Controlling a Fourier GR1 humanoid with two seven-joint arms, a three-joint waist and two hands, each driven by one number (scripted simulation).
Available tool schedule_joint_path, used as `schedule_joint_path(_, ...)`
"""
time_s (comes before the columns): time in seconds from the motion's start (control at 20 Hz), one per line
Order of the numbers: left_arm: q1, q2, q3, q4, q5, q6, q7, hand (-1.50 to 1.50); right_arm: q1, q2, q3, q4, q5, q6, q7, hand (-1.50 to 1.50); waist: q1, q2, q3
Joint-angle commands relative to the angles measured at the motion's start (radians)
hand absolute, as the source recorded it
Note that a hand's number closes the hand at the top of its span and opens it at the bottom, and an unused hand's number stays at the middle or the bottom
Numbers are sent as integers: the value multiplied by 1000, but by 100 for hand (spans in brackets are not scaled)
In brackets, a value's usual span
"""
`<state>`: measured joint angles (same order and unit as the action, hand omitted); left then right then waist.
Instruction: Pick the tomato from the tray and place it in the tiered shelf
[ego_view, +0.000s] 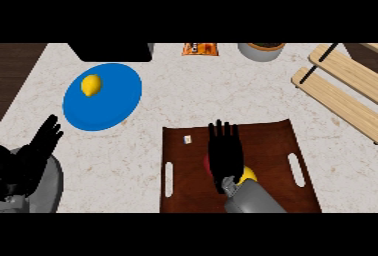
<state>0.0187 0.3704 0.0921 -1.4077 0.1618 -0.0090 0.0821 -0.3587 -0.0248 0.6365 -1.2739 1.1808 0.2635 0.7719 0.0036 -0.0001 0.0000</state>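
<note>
Your right hand (224, 150) is over the brown tray (277, 137), with its fingers straight and pointing away from you. It is open and holds nothing. The red tomato (207, 163) sits on the tray right under that hand. You can only see a thin red edge of it at the left side of the palm. A yellow thing (249, 174) peeks out at the other side, near the wrist. You cannot tell what it is. A small white bit (187, 139) lies on the tray, just left of the fingertips.

Your left hand (33, 150) is at the left edge, well away from the tray. Its fingers are straight and up, and it rests open.

Up and left of the tray is a blue plate (111, 102) with a lemon (91, 84) on it. The wooden tiered shelf (341, 87) is at the far right. A grey bowl (260, 51) and an orange packet (200, 49) sit along the back of the counter (192, 95). A black thing (111, 51) is at the back too.
</note>
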Motion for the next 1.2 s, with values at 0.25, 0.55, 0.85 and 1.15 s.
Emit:
schedule_joint_path(0.25, 43, -77, -9, -64, -80, 36, 9, 0, 10, 24, -37, 35, -37, -11, -39, 150, 1, -1, 0)
schedule_joint_path(0.55, -46, -39, 57, 58, -59, -36, -25, 0, 28, -11, -16, 76, 51, -49, -120, 150, -5, 0, 0)
schedule_joint_path(0.85, 8, -37, 78, -13, -47, -67, 7, 0, 49, -11, -10, -37, 129, -89, -111, 150, -4, -1, 0)
schedule_joint_path(1.15, 27, -50, 71, -9, -54, -41, 1, 0, -33, -162, -486, 23, -77, -223, -48, 150, -21, 5, 2)
